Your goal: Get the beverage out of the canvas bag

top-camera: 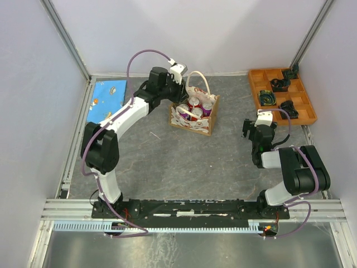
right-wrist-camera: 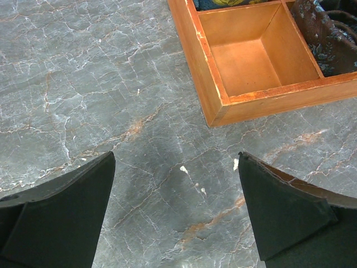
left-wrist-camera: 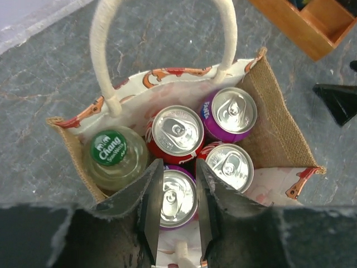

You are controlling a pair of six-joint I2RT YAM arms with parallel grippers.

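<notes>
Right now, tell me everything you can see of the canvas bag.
The canvas bag is a small boxy tote: tan burlap-looking end walls, white long sides with a red pattern, cream rope handles, one loop standing upright. It stands upright and open on the grey table, toward its far edge. Inside, packed close, are four cans and a green-capped bottle. The left gripper reaches in from above, partly open over the purple-sided can by one long side.
</notes>
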